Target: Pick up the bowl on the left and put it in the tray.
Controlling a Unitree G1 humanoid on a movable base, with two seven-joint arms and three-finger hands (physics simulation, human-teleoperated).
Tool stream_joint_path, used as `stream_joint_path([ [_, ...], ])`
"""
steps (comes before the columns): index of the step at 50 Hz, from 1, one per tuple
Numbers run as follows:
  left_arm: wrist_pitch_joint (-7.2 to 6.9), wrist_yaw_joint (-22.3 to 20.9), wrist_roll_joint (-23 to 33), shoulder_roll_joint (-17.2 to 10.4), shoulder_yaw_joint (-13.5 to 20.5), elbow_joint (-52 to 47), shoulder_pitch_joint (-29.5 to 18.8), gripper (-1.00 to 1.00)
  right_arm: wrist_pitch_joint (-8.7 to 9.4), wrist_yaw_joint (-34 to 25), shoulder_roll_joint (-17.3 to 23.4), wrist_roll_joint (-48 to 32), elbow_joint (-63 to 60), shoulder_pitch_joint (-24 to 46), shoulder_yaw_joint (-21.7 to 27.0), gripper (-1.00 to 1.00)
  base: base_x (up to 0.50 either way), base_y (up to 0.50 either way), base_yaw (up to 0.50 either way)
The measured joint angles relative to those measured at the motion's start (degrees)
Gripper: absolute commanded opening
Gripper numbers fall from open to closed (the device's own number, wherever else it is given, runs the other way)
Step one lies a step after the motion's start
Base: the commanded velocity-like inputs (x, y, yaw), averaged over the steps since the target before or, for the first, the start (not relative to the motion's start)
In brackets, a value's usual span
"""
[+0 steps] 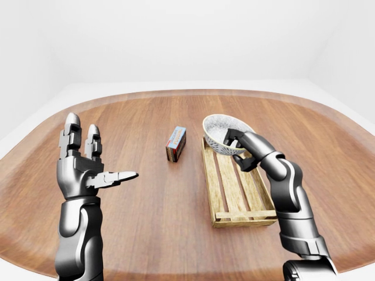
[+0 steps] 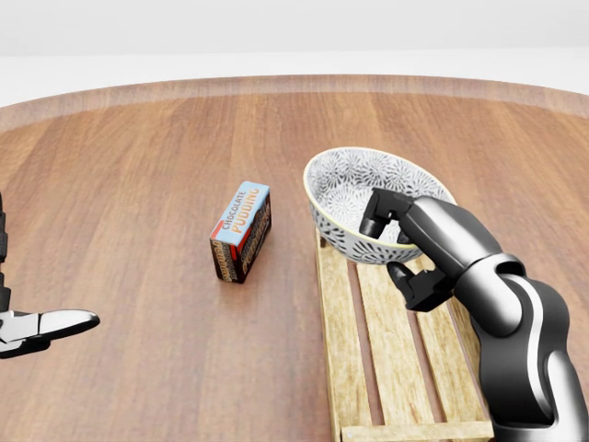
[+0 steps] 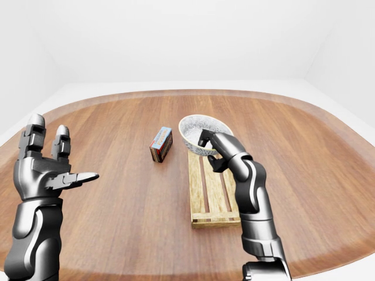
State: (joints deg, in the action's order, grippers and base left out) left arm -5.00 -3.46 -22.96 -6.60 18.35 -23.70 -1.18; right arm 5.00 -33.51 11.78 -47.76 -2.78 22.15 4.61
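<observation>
A white bowl with a dark floral pattern [image 2: 354,198] hangs tilted over the far end of the wooden slatted tray [image 2: 386,341]. My right hand [image 2: 398,244] is shut on the bowl's near rim, two fingers [image 2: 382,208] hooked inside and the thumb under the wall. In the left-eye view the bowl [image 1: 218,130] sits just above the tray's top end [image 1: 234,181]. My left hand [image 1: 88,167] is raised at the left, fingers spread and open, holding nothing.
A chocolate pudding box [image 2: 241,230] stands on the round wooden table [image 2: 138,157], left of the tray. White floor and walls surround the table.
</observation>
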Motion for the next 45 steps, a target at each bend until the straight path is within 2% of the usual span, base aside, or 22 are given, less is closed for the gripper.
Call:
stream_joint_path([
  [8, 0.0, -0.03, 0.02, 0.01, 0.0, 0.01, 0.01, 1.0, 0.0, 4.14, 0.94, 1.03, 4.74, 0.5, -0.35, -1.0, 0.0, 0.0, 0.0],
  [30, 0.0, 0.0, -0.12, -0.04, 0.09, -0.17, -0.03, 1.0, 0.0, 14.37, 0.22, -3.75, 19.96, 4.52, -2.94, -1.0, 0.0, 0.0, 0.0],
  [45, 0.0, -0.04, -0.09, 0.0, 0.08, -0.14, 0.04, 1.0, 0.0, 21.39, 0.69, -3.87, 31.98, 8.2, -3.46, -1.0, 0.0, 0.0, 0.0],
])
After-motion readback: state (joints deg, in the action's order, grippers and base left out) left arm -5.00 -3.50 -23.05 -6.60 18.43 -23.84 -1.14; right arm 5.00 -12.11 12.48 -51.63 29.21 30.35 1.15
